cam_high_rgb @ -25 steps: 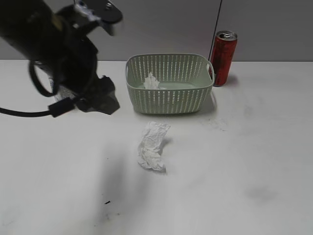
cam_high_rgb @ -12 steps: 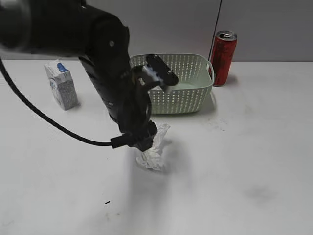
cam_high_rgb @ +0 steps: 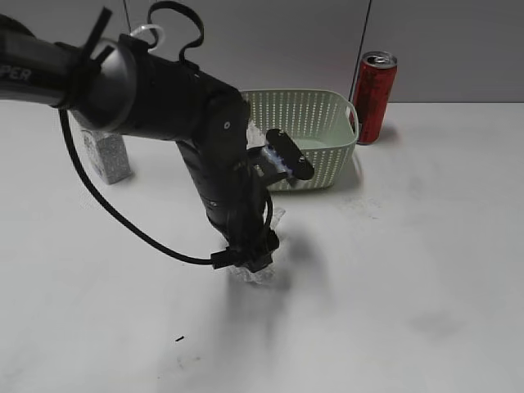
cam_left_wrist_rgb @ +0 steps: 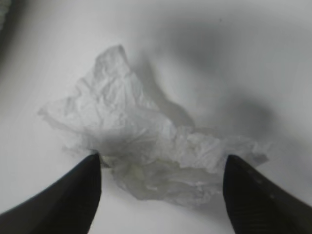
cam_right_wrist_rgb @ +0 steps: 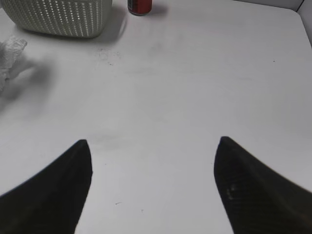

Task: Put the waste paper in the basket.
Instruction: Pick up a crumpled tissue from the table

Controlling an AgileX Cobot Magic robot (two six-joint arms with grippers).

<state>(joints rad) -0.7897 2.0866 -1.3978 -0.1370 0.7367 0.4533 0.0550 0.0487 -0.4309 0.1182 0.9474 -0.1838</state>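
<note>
A crumpled white waste paper wad (cam_high_rgb: 260,276) lies on the white table in front of the basket. My left gripper (cam_high_rgb: 250,260) is down over it, open, with a finger on each side of the wad (cam_left_wrist_rgb: 146,141); in the left wrist view the gripper (cam_left_wrist_rgb: 162,157) is empty. The pale green slotted basket (cam_high_rgb: 327,123) stands behind, its left part hidden by my left arm. My right gripper (cam_right_wrist_rgb: 153,146) is open and empty above bare table. The right wrist view shows the wad (cam_right_wrist_rgb: 9,56) at far left and the basket (cam_right_wrist_rgb: 58,19) at the top.
A tall red can (cam_high_rgb: 374,97) stands just right of the basket and also shows in the right wrist view (cam_right_wrist_rgb: 140,6). A small white-grey carton (cam_high_rgb: 106,155) stands at the left behind my arm. A black cable loops from the left arm.
My left arm swung from the far left to the wad in front of the basket and came down over it. The wad has not moved.
</note>
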